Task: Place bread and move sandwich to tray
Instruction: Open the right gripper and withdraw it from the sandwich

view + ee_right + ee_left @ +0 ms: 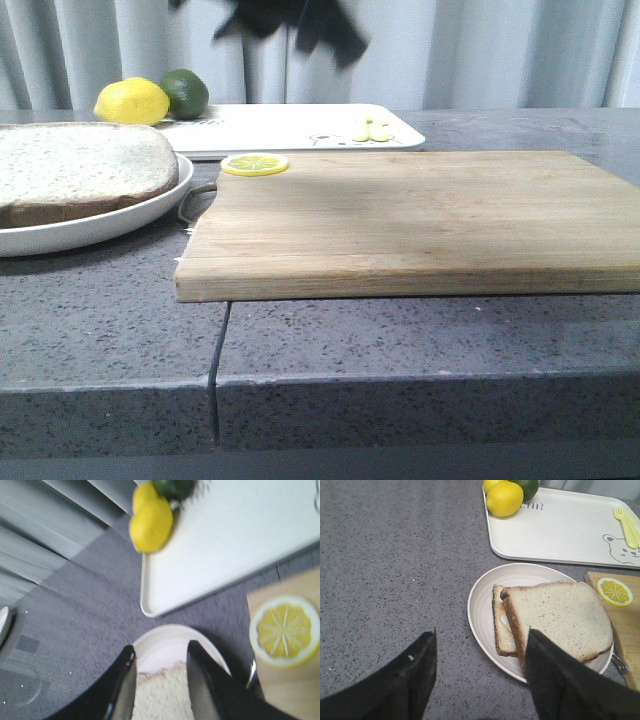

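The sandwich lies on a round white plate (100, 228) at the left. Its top is the thick pale bread (80, 160), set askew over a thinner toast slice (501, 630), with a bit of egg white showing between them. The white tray (290, 125) lies behind it. My left gripper (481, 632) is open and empty, well above the table at the plate's (482, 605) edge, with one finger over the bread's (560, 615) corner. My right gripper (160, 652) is open above the plate (160, 642). The bread (160, 695) shows between its fingers, and the view is blurred.
A wooden cutting board (400, 220) fills the middle and right, with a lemon slice (255, 164) on its far left corner. A lemon (132, 102) and a lime (186, 92) sit on the tray's left end, and yellow cutlery (626, 525) on its right. A blurred dark arm hangs at the top of the front view.
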Robot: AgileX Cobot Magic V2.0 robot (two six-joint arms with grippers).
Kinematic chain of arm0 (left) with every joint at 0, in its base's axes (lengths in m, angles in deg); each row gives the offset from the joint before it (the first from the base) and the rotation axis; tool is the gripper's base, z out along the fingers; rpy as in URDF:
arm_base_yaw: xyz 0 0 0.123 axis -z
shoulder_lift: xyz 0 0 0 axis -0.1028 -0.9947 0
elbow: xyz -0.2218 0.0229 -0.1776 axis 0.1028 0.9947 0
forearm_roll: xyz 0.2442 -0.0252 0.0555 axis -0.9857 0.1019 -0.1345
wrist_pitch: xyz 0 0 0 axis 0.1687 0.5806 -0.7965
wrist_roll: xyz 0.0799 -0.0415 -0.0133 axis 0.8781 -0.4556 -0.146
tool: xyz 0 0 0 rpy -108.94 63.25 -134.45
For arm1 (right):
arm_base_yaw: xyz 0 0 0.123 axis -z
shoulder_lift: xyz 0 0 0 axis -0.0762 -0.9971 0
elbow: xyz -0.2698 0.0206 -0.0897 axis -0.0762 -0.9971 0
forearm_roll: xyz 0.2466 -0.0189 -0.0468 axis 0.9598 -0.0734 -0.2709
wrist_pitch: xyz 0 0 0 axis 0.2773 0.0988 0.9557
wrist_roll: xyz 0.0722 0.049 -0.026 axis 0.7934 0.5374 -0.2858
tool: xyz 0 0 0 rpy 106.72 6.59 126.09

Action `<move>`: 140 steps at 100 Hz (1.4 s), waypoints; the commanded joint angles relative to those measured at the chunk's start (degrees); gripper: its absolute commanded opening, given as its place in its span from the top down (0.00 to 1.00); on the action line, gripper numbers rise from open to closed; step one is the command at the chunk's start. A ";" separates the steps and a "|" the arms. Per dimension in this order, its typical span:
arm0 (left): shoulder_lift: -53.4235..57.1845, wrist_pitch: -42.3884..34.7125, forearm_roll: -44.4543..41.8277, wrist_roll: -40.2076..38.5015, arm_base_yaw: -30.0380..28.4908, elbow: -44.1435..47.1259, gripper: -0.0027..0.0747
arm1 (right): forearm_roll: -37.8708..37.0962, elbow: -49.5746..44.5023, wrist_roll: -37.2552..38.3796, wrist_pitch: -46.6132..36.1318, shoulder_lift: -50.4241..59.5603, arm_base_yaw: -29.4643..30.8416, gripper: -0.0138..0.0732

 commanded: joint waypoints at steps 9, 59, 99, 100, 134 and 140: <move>-0.57 -3.77 0.90 -0.50 0.27 -1.81 0.49 | -15.37 1.05 -7.51 1.56 10.30 2.36 0.52; -0.57 -3.77 0.90 -0.50 0.27 -1.81 0.49 | -42.72 -20.32 2.29 7.33 35.46 20.01 0.53; -0.57 -3.77 0.90 -0.50 0.27 -1.81 0.49 | -86.11 -28.14 33.56 34.92 51.58 43.80 0.53; -0.57 -3.77 0.90 -0.50 0.27 -1.81 0.49 | -86.72 -28.14 34.46 35.55 51.83 44.08 0.53; -0.57 -3.77 0.90 -0.50 0.27 -1.81 0.49 | -92.93 -36.02 38.23 33.69 64.61 46.87 0.53; -0.57 -3.77 0.90 -0.50 0.27 -1.81 0.49 | -92.93 -38.99 38.23 32.24 66.89 46.87 0.53</move>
